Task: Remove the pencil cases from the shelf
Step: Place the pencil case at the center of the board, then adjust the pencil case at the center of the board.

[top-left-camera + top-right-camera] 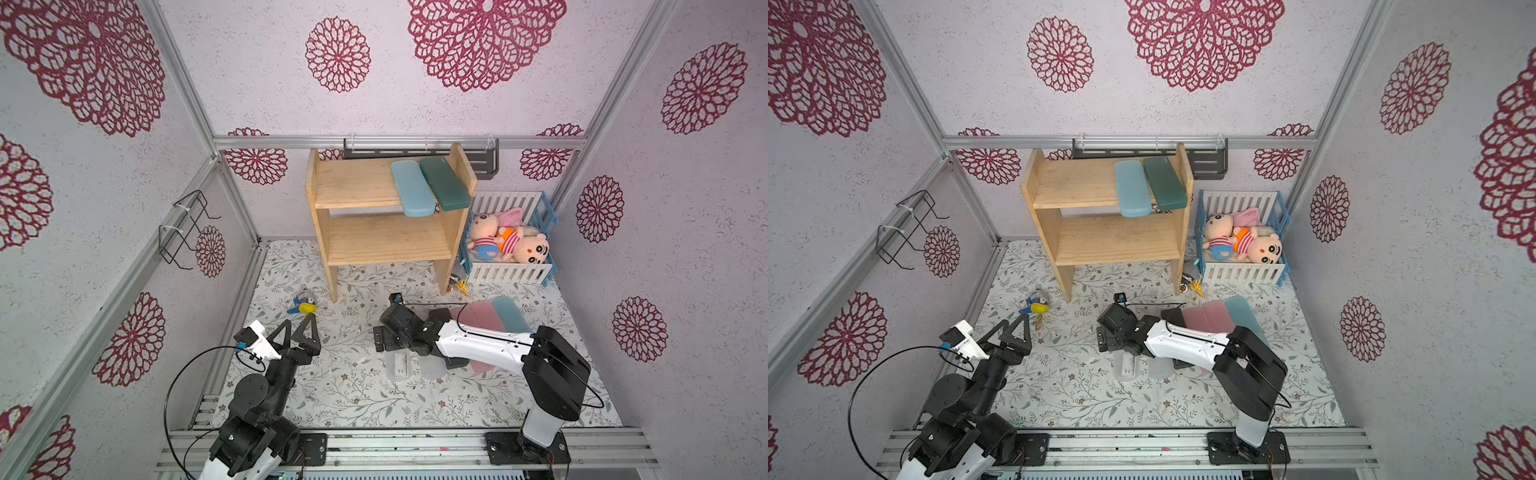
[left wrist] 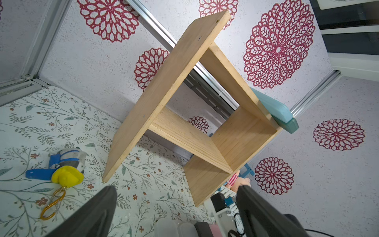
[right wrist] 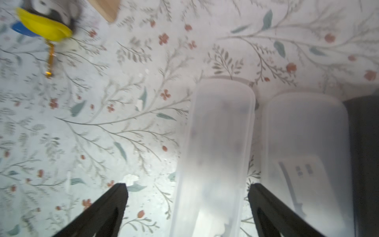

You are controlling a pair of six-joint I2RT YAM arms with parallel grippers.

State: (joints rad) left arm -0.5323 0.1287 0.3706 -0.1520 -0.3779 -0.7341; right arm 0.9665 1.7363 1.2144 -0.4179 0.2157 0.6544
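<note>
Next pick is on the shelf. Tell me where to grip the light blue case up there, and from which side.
Grip the light blue pencil case at its front end, which overhangs the top tier of the shelf. Come from the front, probably with jaws above and below the flat faces: the dark green case lies close alongside, leaving little room to pinch its width.

White arm shells (image 1: 478, 343), black joints (image 1: 555, 365), thin black cables (image 1: 166, 399), black triangular claw fingers (image 2: 92, 217).
</note>
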